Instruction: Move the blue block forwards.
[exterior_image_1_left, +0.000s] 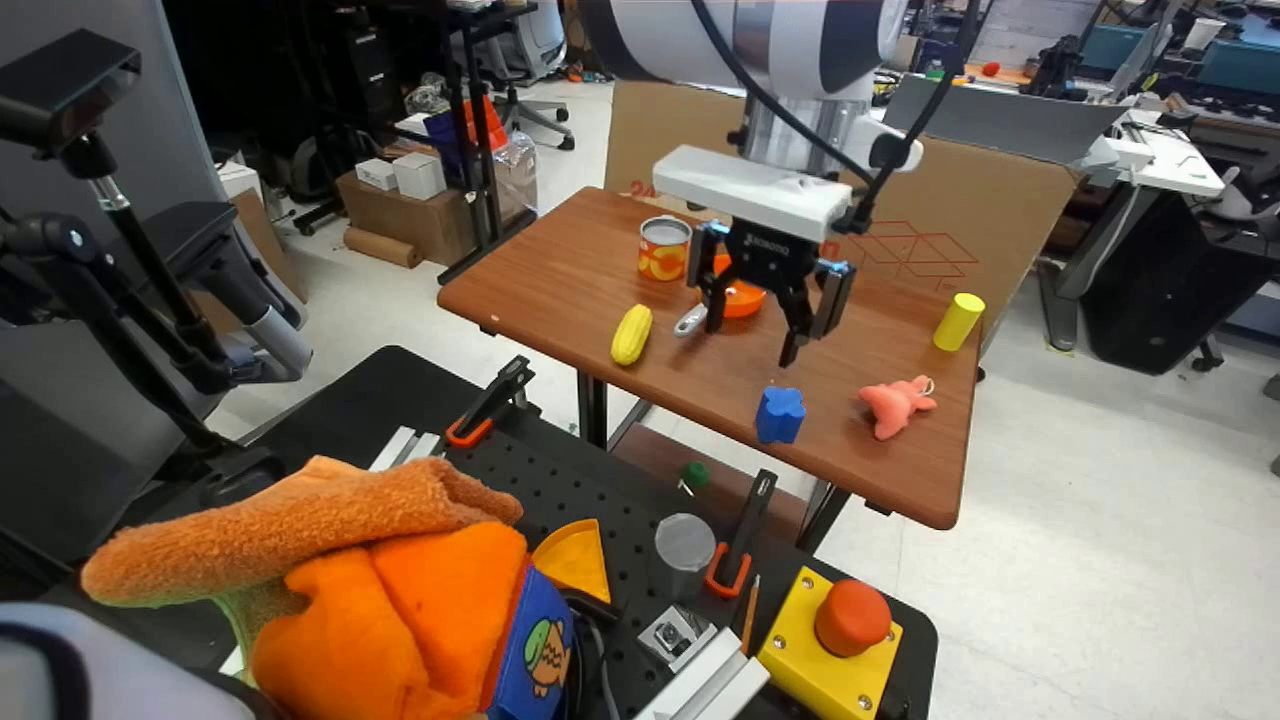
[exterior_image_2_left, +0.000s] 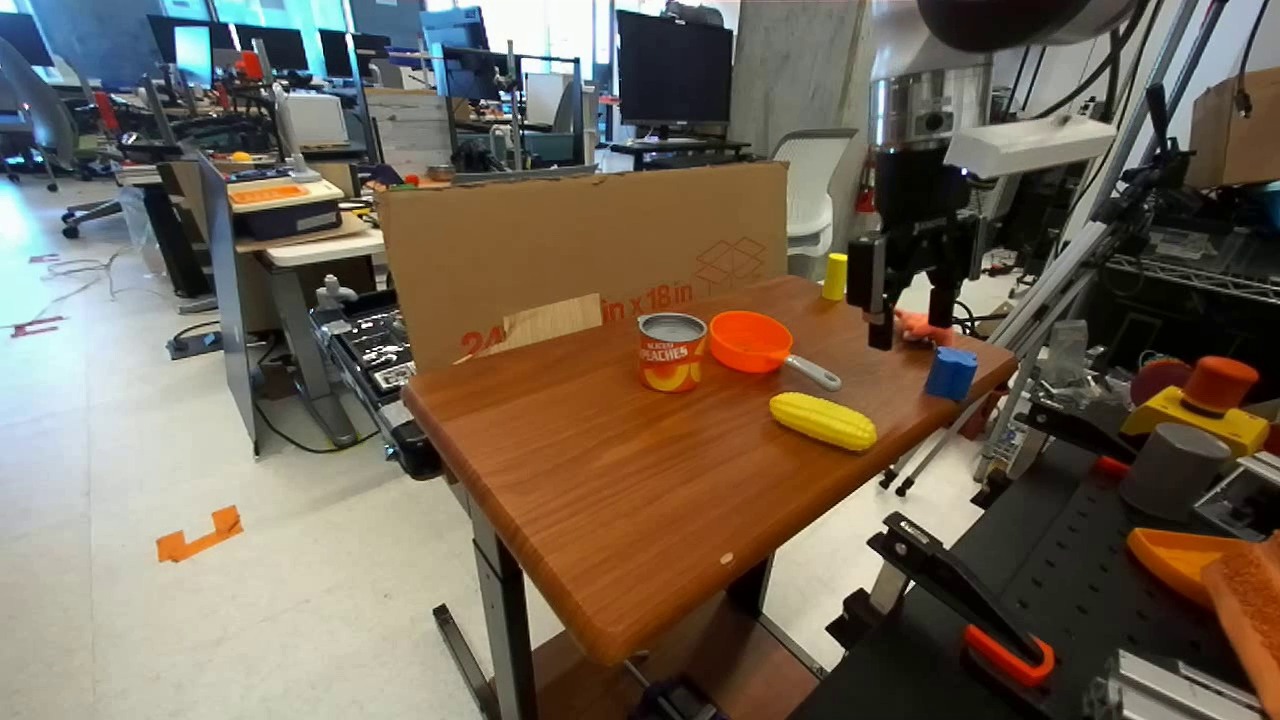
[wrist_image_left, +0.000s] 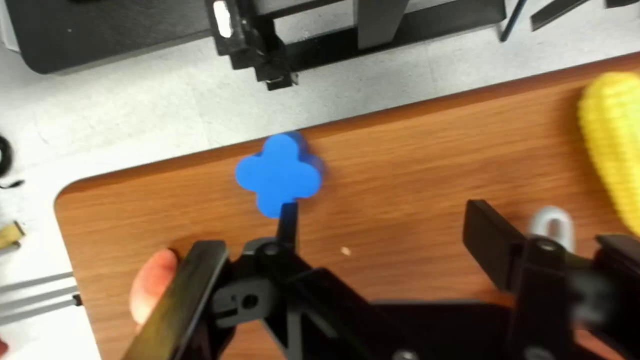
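The blue block (exterior_image_1_left: 780, 415) is a small bright-blue piece with a four-lobed, clover-like top. It stands upright on the brown table near the edge, and also shows in an exterior view (exterior_image_2_left: 951, 374) and in the wrist view (wrist_image_left: 277, 172). My gripper (exterior_image_1_left: 751, 337) is open and empty above the table; it also shows in an exterior view (exterior_image_2_left: 911, 325). In the wrist view, the gripper (wrist_image_left: 382, 220) has its fingers wide apart. The block lies ahead of the left fingertip there, which overlaps its near lobe in the picture. The block is not between the fingers.
The wooden table (exterior_image_2_left: 560, 480) also holds a pink-orange toy (exterior_image_1_left: 897, 406), a yellow cylinder (exterior_image_1_left: 958, 322), a yellow corn cob (exterior_image_1_left: 631, 335), a peach can (exterior_image_1_left: 663, 248) and an orange pan (exterior_image_2_left: 750, 341) with a grey handle. A cardboard sheet (exterior_image_2_left: 580, 235) stands behind. A black workbench (exterior_image_1_left: 600, 500) stands nearby.
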